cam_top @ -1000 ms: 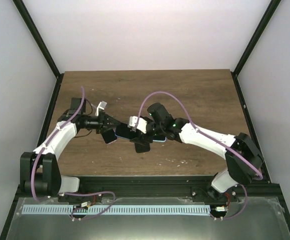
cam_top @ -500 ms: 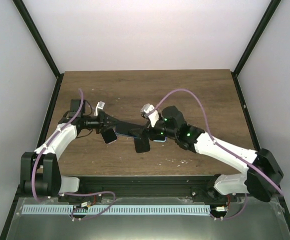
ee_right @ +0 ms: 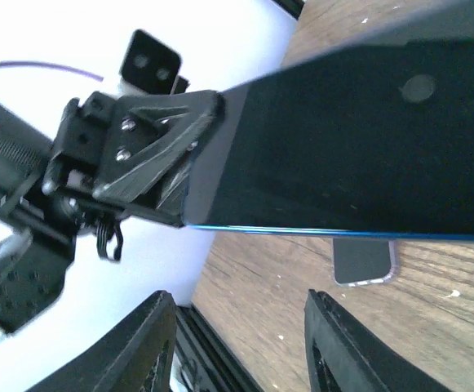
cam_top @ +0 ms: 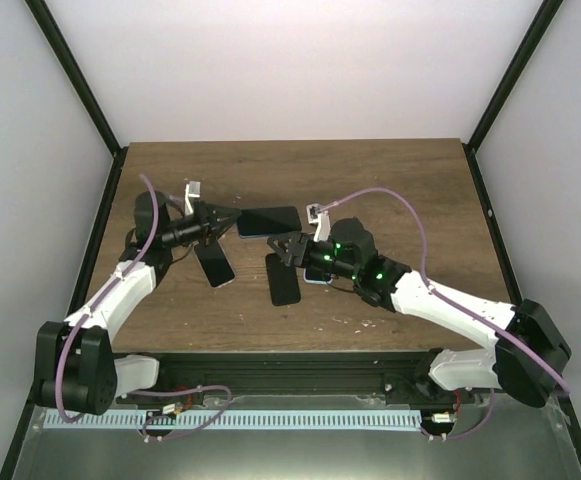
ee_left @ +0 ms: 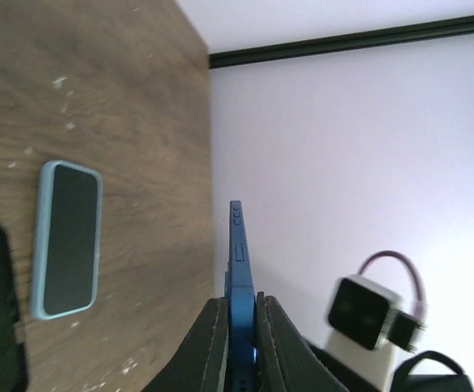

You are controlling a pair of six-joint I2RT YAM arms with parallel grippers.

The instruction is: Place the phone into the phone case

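Phone [cam_top: 268,221] now only in left gripper [cam_top: 232,222]

Phone [cam_top: 268,221] in your left gripper [cam_top: 232,221] blocked the way just ahead of your right gripper [cam_top: 288,250], black case [cam_top: 283,282] and second phone [cam_top: 215,266] lay below, far table [cam_top: 390,170] stood open to you

The phone [ee_left: 238,269] blue-edged, black-faced; phone case [cam_top: 283,284] plain black; second phone [ee_left: 68,238] pale-blue rim, dark screen; table [cam_top: 410,190] brown woodgrain; cable [cam_top: 375,191] purple.
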